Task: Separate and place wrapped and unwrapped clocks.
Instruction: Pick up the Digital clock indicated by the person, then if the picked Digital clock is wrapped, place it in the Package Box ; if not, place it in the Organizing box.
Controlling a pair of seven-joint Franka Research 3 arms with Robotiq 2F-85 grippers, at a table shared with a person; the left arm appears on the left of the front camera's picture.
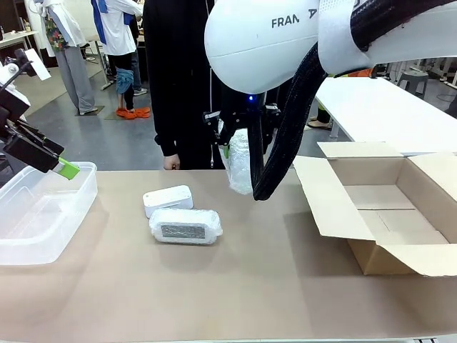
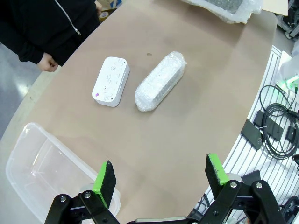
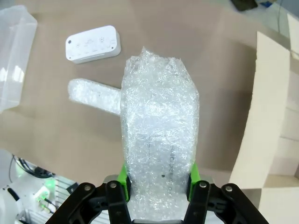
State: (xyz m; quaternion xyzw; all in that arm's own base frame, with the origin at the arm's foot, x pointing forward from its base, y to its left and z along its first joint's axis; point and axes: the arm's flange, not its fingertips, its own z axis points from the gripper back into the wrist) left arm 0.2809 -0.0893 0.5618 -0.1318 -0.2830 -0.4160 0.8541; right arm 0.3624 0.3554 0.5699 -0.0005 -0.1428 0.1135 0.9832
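Observation:
My right gripper (image 3: 159,179) is shut on a bubble-wrapped clock (image 3: 160,126), which stands up between its green pads. In the front view this wrapped clock (image 1: 240,168) hangs from the right gripper (image 1: 238,148) above the table's far middle. On the table lie the bare white clock (image 1: 168,199) and, just in front of it, a second wrapped clock (image 1: 186,226). Both also show in the left wrist view: the bare clock (image 2: 110,81) and the wrapped one (image 2: 160,80). My left gripper (image 2: 160,175) stands open over the near edge of a clear bin, with nothing between its fingers.
A clear plastic bin (image 1: 78,187) sits at the table's left. An open cardboard box (image 1: 371,257) lies at the right, flaps spread. A person in black (image 1: 178,86) stands at the far edge, one hand (image 2: 46,62) near the table. Cables (image 2: 275,126) lie beside the table.

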